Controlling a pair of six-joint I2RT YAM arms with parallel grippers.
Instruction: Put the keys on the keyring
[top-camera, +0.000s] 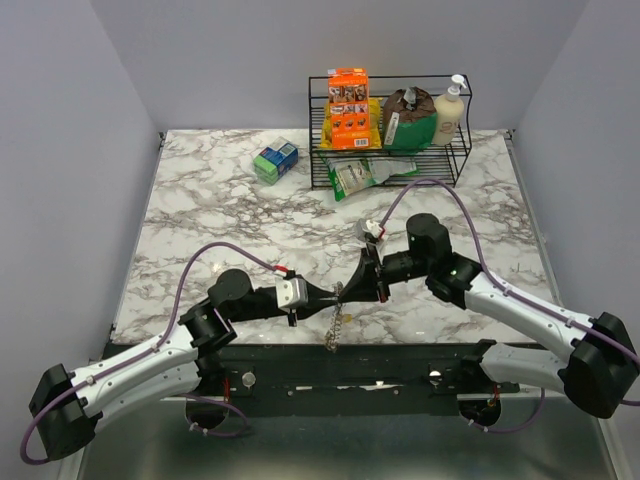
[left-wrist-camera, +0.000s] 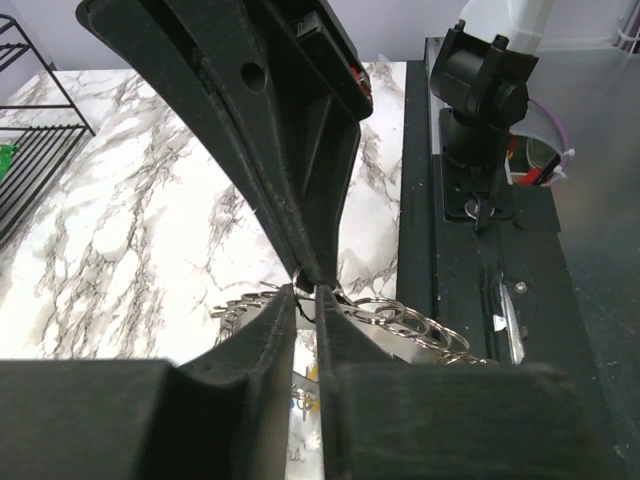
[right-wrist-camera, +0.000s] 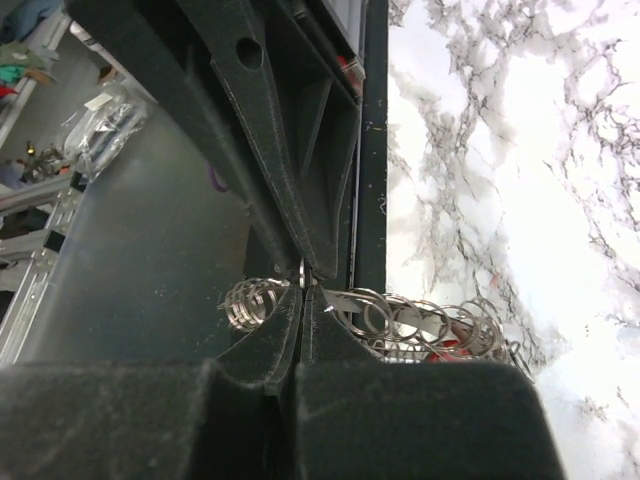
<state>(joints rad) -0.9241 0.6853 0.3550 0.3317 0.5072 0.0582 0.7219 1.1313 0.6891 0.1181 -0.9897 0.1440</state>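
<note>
We have the two tools tip to tip above the near edge of the surface (top-camera: 220, 200), and the keyring (top-camera: 336, 322) hangs down between them as a short string of silvery loops. The right tool (top-camera: 344, 288) is pressed together on the thin wire of the keyring; in its wrist view a small coil lies at one side of its fingers (right-wrist-camera: 262, 345) and the row of loops at the other side. The left tool (top-camera: 331, 293) shows only a narrow slit between its fingers (left-wrist-camera: 255, 360), with metal in the slit, and we cannot tell if it really grips or only touches. We cannot make out the keys one by one; a red spot (right-wrist-camera: 452, 346) among the loops may be a key head, but it is too small to be sure.

In our judgement the step is a regrip, to free one end of the wire. To do it well, we advise that only one tool lets go at a time. The right tool should hold firm while the left one moves in very small steps. The loops hang close to the edge, so a slip could drop them off the surface
</note>
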